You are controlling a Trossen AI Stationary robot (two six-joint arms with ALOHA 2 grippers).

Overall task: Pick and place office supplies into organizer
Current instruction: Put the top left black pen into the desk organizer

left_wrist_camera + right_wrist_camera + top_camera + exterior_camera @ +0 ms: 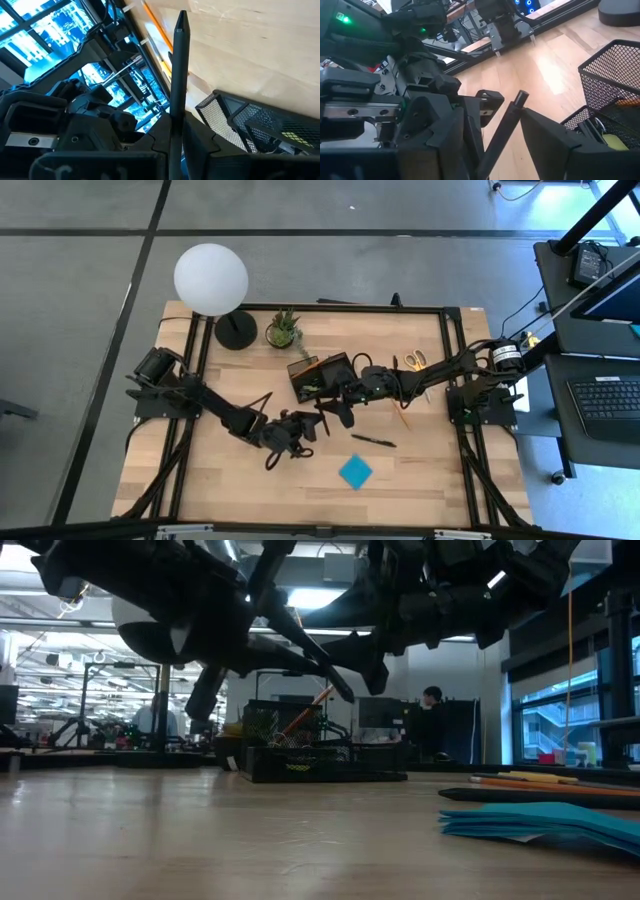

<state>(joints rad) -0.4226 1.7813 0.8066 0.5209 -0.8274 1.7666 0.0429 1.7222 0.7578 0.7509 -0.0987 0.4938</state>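
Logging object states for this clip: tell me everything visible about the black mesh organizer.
The organizer is a low black wire-mesh tray with compartments, sitting flat on the wooden table near the middle, in front of the small potted plant. An orange pencil leans up out of it at a slant, and something yellow lies in one compartment. The right gripper hovers beside its front edge; no contact is visible.

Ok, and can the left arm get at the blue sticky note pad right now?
Probably not yet. The blue sticky note pad lies uncovered near the left gripper, but that gripper is shut on a black pen, which it would have to put down first.
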